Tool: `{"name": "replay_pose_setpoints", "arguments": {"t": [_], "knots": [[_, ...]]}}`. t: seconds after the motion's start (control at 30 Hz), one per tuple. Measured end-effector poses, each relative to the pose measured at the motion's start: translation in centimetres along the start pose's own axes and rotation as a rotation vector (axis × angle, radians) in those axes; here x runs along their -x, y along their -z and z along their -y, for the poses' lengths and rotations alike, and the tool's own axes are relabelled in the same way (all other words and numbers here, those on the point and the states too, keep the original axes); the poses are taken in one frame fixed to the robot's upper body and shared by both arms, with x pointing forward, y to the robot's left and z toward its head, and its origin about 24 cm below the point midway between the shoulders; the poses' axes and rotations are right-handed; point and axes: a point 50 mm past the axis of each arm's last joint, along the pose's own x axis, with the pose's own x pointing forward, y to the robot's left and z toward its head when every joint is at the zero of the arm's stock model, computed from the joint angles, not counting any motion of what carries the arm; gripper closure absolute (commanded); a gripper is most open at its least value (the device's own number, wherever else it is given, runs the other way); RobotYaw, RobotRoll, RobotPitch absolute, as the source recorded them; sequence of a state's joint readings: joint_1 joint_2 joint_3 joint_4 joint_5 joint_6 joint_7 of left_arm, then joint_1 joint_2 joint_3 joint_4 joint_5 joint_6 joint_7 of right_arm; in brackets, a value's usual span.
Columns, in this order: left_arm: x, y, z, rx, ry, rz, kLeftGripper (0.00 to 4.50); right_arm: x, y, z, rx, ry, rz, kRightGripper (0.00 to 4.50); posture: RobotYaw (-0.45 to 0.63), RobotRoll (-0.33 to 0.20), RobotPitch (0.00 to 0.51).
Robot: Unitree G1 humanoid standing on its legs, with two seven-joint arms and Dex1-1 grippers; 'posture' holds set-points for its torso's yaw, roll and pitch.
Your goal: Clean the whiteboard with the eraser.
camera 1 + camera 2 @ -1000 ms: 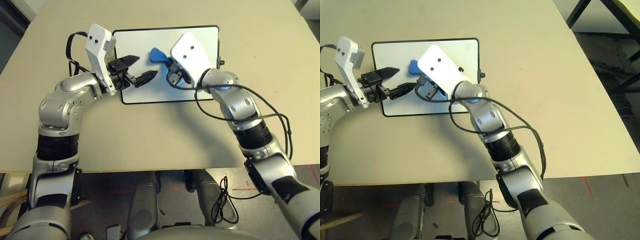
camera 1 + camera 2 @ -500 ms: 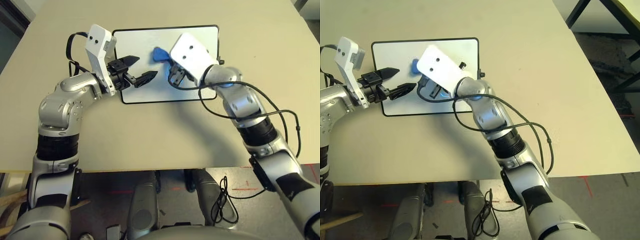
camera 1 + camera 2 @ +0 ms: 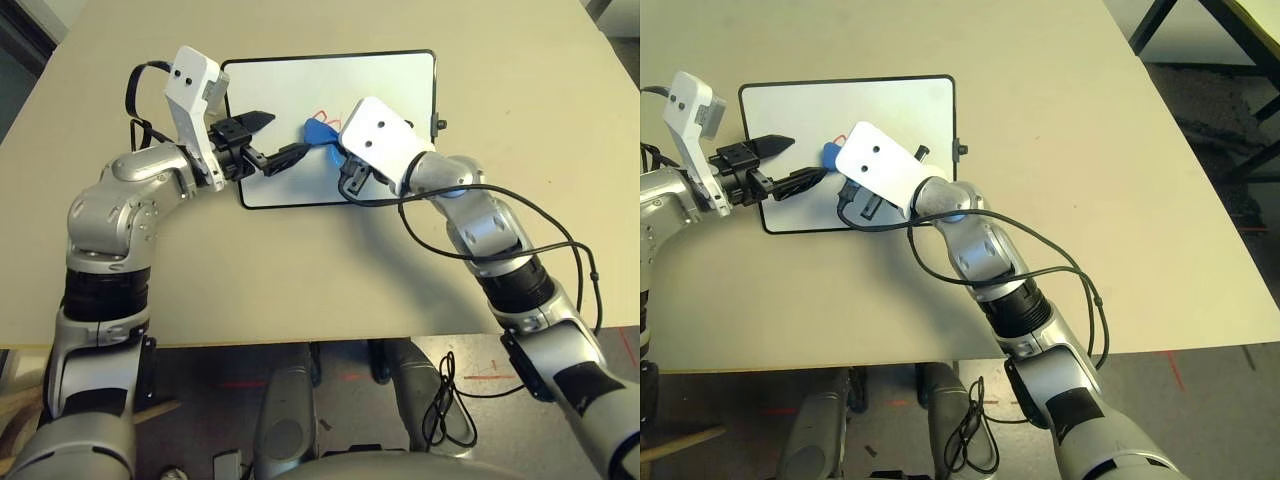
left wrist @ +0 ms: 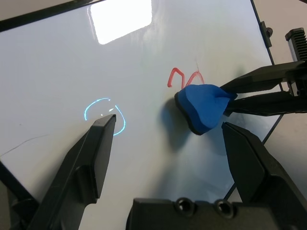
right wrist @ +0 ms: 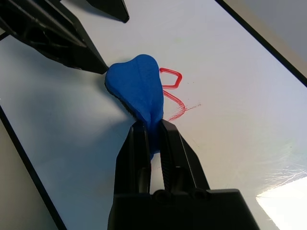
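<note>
1. The whiteboard [image 3: 380,85] lay flat on the table [image 3: 330,270], long side across, ahead of both my arms.
2. My right gripper [image 5: 152,130] was clenched on the eraser [image 5: 136,86]; both fingers pinched its narrow end, and its broad end pointed away from the wrist.
3. The eraser's dark underside rested on the board near the middle, just beside a red mark [image 5: 171,91]. The mark showed as angular red strokes with a faint smear trailing off one end.
4. My left gripper [image 4: 168,139] was released, fingers spread wide over the board's left half. I could not tell whether its tips touched the surface.
5. A light blue loop [image 4: 103,110] of reflected light showed on the board just ahead of one left finger [image 4: 96,153].
6. In the right wrist view, one left fingertip [image 5: 91,60] sat right against the eraser's broad end; contact could not be confirmed.
7. A small black knob [image 3: 441,125] showed on the board's right edge.
</note>
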State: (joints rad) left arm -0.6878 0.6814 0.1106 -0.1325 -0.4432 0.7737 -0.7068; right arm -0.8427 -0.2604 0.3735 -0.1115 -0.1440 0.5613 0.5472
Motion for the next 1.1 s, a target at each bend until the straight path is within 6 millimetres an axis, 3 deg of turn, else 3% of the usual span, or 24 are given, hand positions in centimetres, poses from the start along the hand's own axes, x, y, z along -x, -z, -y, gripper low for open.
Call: {"name": "replay_pose_setpoints", "arguments": {"t": [0.13,0.33,0.53,0.73,0.9,1.1], "knots": [[0.1,-0.1,-0.1,-0.002,-0.001,-0.002,0.0,-0.3,-0.4,0.6,0.009,0.018,0.005,4.31,0.07,0.0,0.337],[0.0,-0.1,-0.1,-0.003,0.004,-0.001,0.0,-0.5,-2.4,3.7,0.036,0.129,0.076,4.31,0.07,0.0,0.338],[0.0,-0.1,0.0,-0.004,0.008,0.0,0.0,-0.4,-0.8,1.3,-0.01,0.054,0.04,4.31,0.07,0.0,0.34],[0.1,0.0,0.0,0.0,0.007,-0.007,0.0,-0.1,-0.8,-0.7,-0.037,-0.019,0.034,4.31,0.08,0.0,0.336],[0.0,0.0,0.0,0.001,0.009,-0.009,0.0,-0.2,-0.8,-0.6,-0.043,-0.021,0.024,4.31,0.07,0.0,0.33],[0.0,0.0,0.0,0.0,0.009,-0.01,0.0,-0.8,-1.2,2.3,-0.032,0.067,0.028,4.31,0.07,0.0,0.326]]}}
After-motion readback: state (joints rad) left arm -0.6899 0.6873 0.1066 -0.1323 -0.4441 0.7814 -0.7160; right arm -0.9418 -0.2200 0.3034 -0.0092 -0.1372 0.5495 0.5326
